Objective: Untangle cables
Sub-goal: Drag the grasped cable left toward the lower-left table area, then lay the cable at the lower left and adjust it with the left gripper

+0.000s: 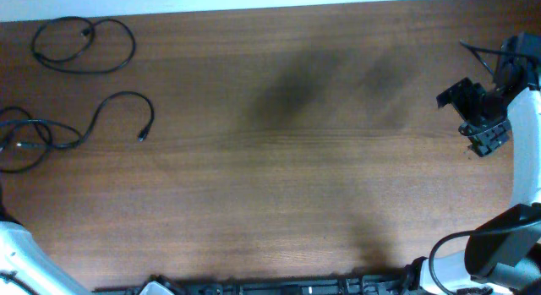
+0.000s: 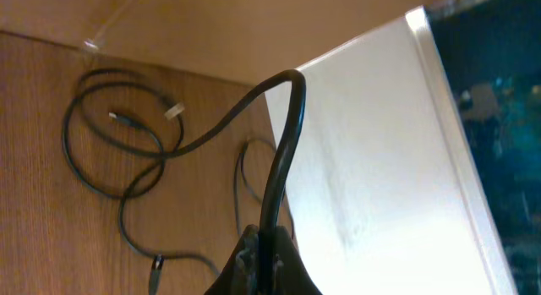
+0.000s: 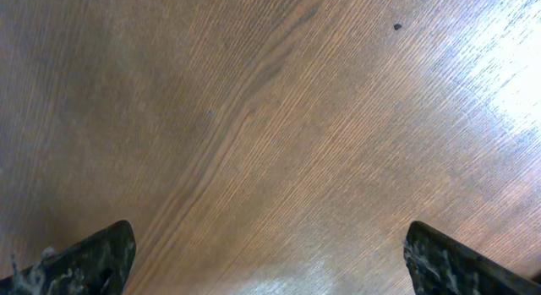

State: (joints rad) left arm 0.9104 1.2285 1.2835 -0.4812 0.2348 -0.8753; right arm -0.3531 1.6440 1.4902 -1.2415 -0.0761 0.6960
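Note:
Thin black cables lie at the table's far left. One closed loop (image 1: pixel 84 46) lies at the back, one curving strand (image 1: pixel 122 109) with a plug end lies in front of it, and a tangled coil (image 1: pixel 25 139) sits at the left edge. In the left wrist view my left gripper (image 2: pixel 270 259) is shut on one black cable (image 2: pixel 283 151), which rises from the jaws, bends over and runs down to loose loops (image 2: pixel 110 151) on the wood. The left gripper is outside the overhead view. My right gripper (image 1: pixel 478 117) (image 3: pixel 270 270) is open and empty above bare wood at the far right.
The wooden table (image 1: pixel 296 177) has a white edge strip along the back (image 1: pixel 254 3). A white surface (image 2: pixel 380 160) lies beyond the table's back edge. Part of the left arm (image 1: pixel 17 253) shows at the bottom left, and the right arm (image 1: pixel 524 160) at the right.

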